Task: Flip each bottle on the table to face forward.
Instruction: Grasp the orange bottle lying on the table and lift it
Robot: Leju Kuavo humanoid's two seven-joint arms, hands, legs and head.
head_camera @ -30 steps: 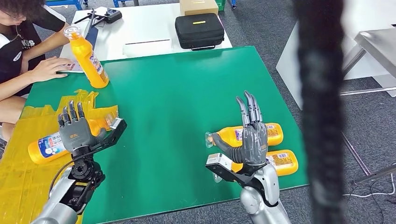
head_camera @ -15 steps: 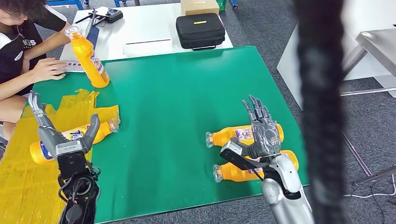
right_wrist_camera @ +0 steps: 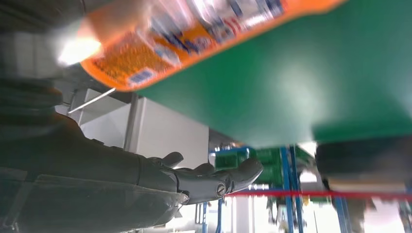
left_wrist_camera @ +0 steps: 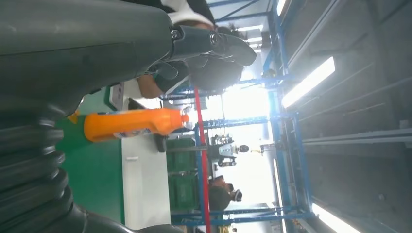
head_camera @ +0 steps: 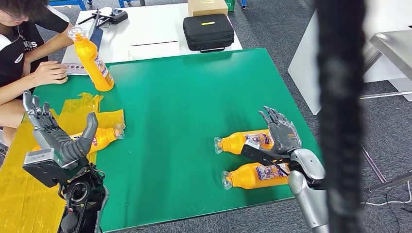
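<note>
Two orange bottles lie side by side on the green table [head_camera: 194,97] at the right, caps to the left: a far one [head_camera: 243,141] and a near one [head_camera: 257,174]. My right hand [head_camera: 279,137] hovers flat over the far bottle's base end, fingers spread, holding nothing; the right wrist view shows that bottle [right_wrist_camera: 194,34] blurred beside the straight fingers [right_wrist_camera: 214,180]. A third bottle [head_camera: 104,136] lies on yellow plastic at the left, partly behind my raised left hand [head_camera: 56,138], whose fingers are apart and empty. A fourth bottle [head_camera: 92,60] [left_wrist_camera: 131,124] stands upright at the far left.
A person [head_camera: 22,46] sits at the table's far left corner with a hand near the upright bottle. Crumpled yellow plastic [head_camera: 19,184] covers the near left. A white table behind carries a black case [head_camera: 208,31]. A dark blurred cable [head_camera: 340,116] hangs at the right.
My left hand has lifted off the lying left bottle and turned, fingers now up. My right hand has swung right and tipped down over the far bottle's base end.
</note>
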